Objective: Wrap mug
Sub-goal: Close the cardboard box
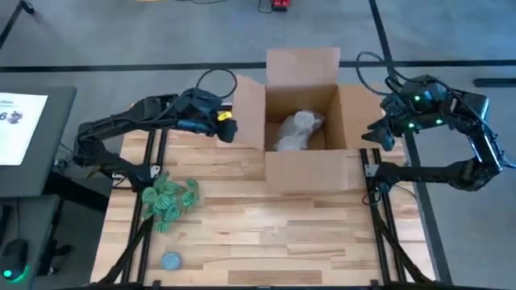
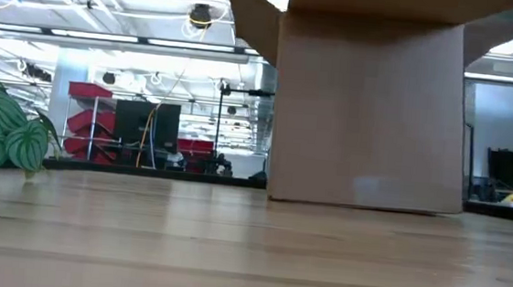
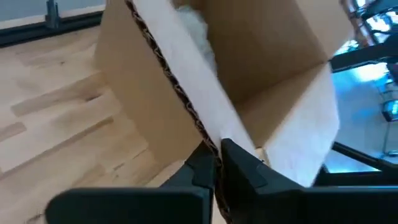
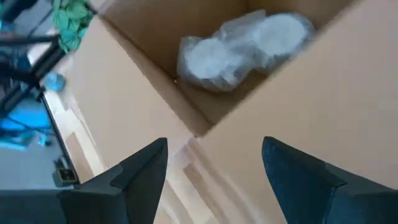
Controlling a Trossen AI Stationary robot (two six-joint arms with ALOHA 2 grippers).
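My left pincer (image 3: 214,163) is clamped on the cardboard box's (image 1: 302,165) left flap; right pincer (image 4: 214,163) apart beside it; a pale wrapped bundle (image 1: 297,129) lies inside, so wrapping looks done.

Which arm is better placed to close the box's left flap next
Left, probably. Its tool already pinches the left flap of the cardboard box holding the wrapped bundle. The right tool waits open beside the opposite flap.

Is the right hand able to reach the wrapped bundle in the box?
Probably yes. The right hand is open beside the box, whose top is open, and nothing covers the bundle inside.
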